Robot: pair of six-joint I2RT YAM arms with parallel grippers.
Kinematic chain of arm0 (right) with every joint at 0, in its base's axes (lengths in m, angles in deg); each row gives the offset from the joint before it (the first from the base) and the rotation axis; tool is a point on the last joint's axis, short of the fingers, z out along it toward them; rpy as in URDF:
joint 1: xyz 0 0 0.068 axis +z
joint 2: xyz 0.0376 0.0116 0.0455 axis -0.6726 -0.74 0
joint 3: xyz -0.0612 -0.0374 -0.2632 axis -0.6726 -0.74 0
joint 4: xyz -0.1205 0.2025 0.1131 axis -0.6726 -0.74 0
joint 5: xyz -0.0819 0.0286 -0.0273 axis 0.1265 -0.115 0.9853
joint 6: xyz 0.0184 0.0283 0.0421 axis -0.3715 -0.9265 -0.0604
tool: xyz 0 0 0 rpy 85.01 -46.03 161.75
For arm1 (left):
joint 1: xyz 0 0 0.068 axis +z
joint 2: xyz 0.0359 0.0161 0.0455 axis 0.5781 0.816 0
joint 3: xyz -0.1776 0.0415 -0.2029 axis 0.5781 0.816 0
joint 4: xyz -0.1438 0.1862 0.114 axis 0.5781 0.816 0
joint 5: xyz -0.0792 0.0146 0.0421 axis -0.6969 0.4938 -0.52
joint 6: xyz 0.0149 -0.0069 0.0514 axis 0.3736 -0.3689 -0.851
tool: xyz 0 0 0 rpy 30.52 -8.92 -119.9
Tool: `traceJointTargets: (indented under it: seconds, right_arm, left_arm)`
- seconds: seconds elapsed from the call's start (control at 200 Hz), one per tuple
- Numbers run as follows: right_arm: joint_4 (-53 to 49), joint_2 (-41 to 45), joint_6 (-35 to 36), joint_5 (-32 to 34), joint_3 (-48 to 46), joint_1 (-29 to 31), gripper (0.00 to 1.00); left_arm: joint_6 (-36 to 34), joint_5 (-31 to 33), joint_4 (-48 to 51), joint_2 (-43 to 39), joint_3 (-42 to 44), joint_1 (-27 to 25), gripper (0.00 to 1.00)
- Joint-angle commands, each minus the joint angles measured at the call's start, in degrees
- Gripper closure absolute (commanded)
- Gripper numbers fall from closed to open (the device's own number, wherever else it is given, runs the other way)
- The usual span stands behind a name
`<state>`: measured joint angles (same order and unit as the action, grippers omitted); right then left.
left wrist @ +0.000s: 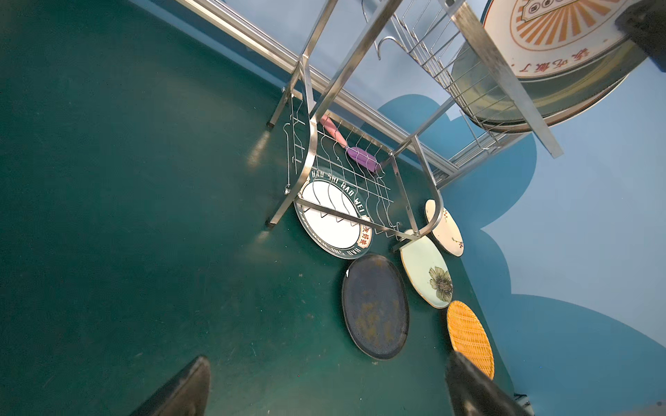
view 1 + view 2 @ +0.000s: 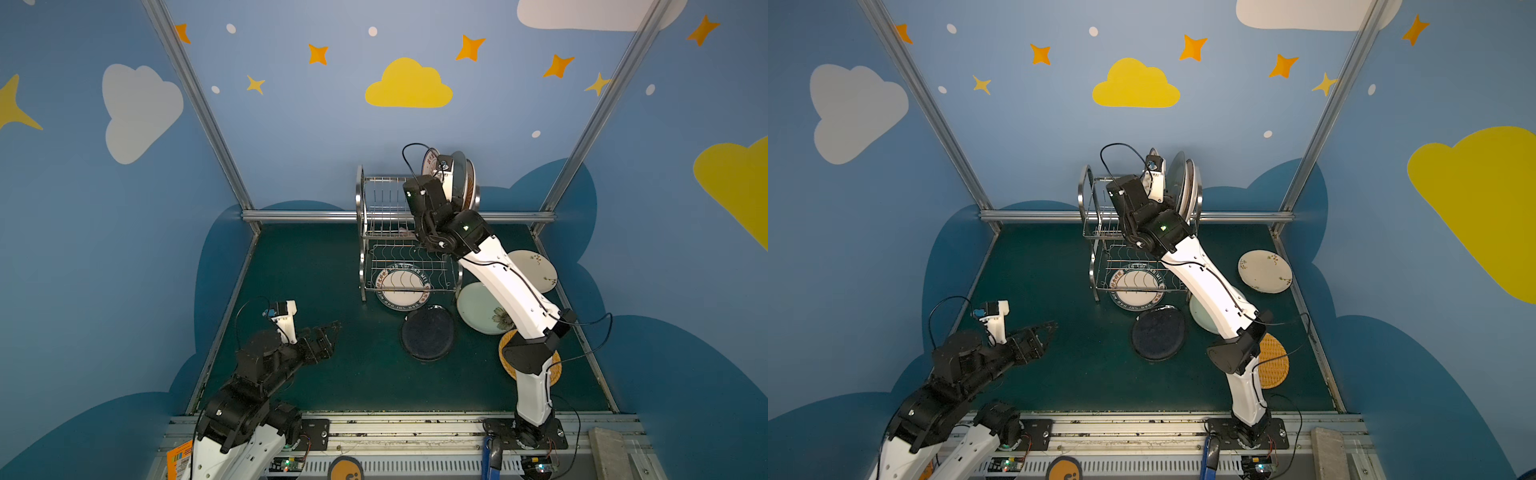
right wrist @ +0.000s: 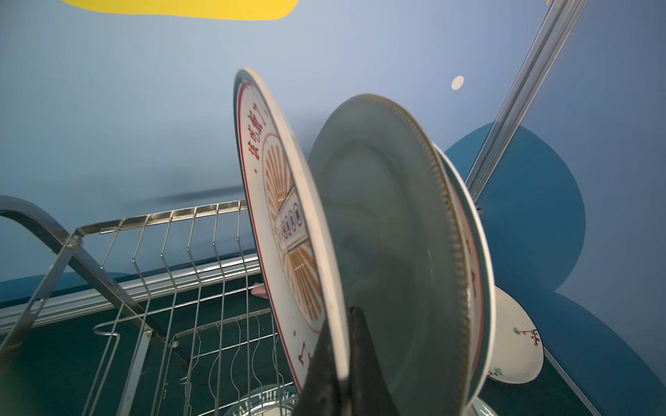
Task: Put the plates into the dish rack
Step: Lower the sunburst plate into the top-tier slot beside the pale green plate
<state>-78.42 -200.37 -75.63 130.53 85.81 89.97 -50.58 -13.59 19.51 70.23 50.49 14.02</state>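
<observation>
Sunburst plate (image 3: 284, 223) is upright at the upper tier of the dish rack (image 2: 384, 208), by the far edge of the surface (image 2: 332, 382), just beside other racked plates (image 3: 396, 234). The right tool (image 3: 342, 324) pinches its rim. The left tool (image 2: 332, 328) gapes wide near the left edge.

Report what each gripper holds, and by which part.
The right gripper is shut on the sunburst plate, pinching its rim; the left gripper is open, holding nothing.

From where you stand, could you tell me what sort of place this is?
Likely a staged robot test booth: blue walls painted with clouds and stars, silver aluminium frame posts, and two robot arms mounted at a dark green tabletop.
</observation>
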Motion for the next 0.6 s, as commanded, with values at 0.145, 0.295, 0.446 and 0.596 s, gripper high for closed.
traceJointTargets:
  seconds: [0.145,0.295,0.446,0.596]
  right_arm:
    - [-1.5,-1.2,-2.8,0.1,2.4,-1.2,1.0]
    - [-1.8,-2.1,-3.0,0.6,2.9,-1.6,1.0]
    - [-2.6,-2.7,-3.7,0.8,3.4,-1.6,1.0]
    - [-3.6,-3.6,-4.5,0.9,3.7,-1.7,1.0]
  left_arm:
    - [-1.3,-2.7,-1.9,0.7,0.6,1.8,0.0]
    - [-1.2,-3.1,-2.1,1.0,0.7,2.4,0.0]
    - [-1.2,-3.0,-2.3,0.9,0.7,2.7,0.0]
    - [-1.2,-4.6,-2.4,0.8,0.7,2.8,0.0]
